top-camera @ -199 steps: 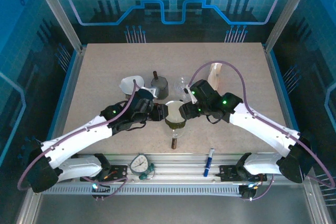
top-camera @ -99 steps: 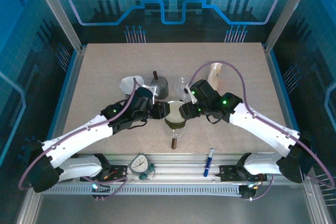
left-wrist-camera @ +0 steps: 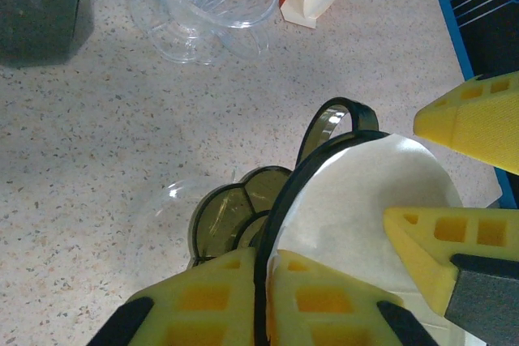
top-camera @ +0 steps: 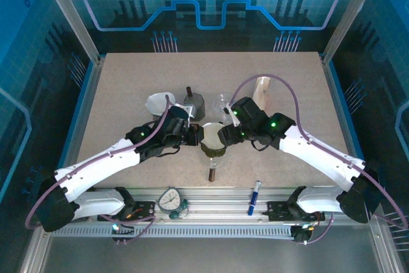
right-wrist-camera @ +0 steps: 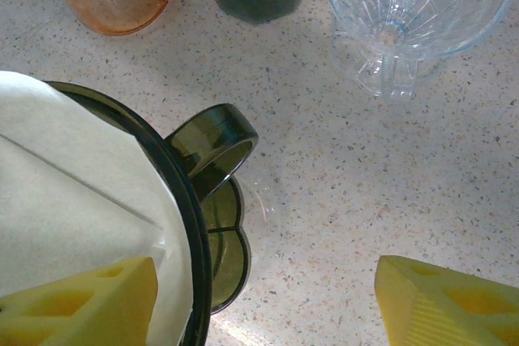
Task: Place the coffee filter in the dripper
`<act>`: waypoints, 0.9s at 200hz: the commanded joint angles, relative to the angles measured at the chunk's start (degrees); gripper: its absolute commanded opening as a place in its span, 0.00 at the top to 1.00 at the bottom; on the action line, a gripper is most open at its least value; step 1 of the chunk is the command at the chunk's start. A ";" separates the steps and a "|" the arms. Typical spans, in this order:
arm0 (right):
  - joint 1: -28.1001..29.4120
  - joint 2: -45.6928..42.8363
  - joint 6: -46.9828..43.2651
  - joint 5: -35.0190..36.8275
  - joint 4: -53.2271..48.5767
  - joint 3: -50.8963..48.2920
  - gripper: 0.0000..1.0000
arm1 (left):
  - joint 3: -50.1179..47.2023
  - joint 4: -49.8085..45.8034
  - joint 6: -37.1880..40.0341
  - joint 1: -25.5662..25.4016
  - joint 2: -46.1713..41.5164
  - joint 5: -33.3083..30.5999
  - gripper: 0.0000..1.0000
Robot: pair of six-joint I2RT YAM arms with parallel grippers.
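Observation:
A dark olive dripper (top-camera: pixel 213 148) stands mid-table with the white coffee filter (top-camera: pixel 211 135) lying inside its cone. In the left wrist view the filter (left-wrist-camera: pixel 369 200) lines the dripper's black rim (left-wrist-camera: pixel 324 155). My left gripper (left-wrist-camera: pixel 266 301) is shut on that rim at its left side, one yellow finger outside and the other on the paper inside. From the right, my right gripper (right-wrist-camera: pixel 268 305) is open astride the dripper's wall (right-wrist-camera: pixel 190 224), one finger (right-wrist-camera: pixel 81 297) resting on the filter (right-wrist-camera: pixel 65 192) and the other finger (right-wrist-camera: pixel 454 305) well outside over the table.
Behind the dripper stand a clear glass dripper (top-camera: pixel 222 101), a dark grey cup (top-camera: pixel 193 103), a pale jug (top-camera: pixel 157 103) and a white packet (top-camera: pixel 262 91). The brown handle of the clear glass server under the dripper, a blue pen (top-camera: pixel 255 196) and a round dial (top-camera: pixel 171 200) lie near the front edge.
My left gripper's fingers have come together on the dripper's rim. The right arm and the dripper have stayed put.

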 commanded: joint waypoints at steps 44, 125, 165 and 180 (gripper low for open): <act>0.15 0.18 0.58 -0.10 -1.03 0.78 0.28 | 0.73 -0.86 0.19 0.42 -0.58 -0.32 0.69; 0.16 -0.63 0.48 -0.22 -1.07 2.81 0.24 | -0.84 -0.04 -2.20 0.43 -5.78 -0.54 0.44; -0.06 -1.81 0.22 0.38 -2.17 5.25 0.22 | -1.56 0.07 -2.76 0.42 -7.30 -0.98 0.41; -0.10 -2.61 0.23 0.39 -2.43 5.96 0.21 | -1.29 -0.29 -2.63 0.43 -7.79 -1.45 0.39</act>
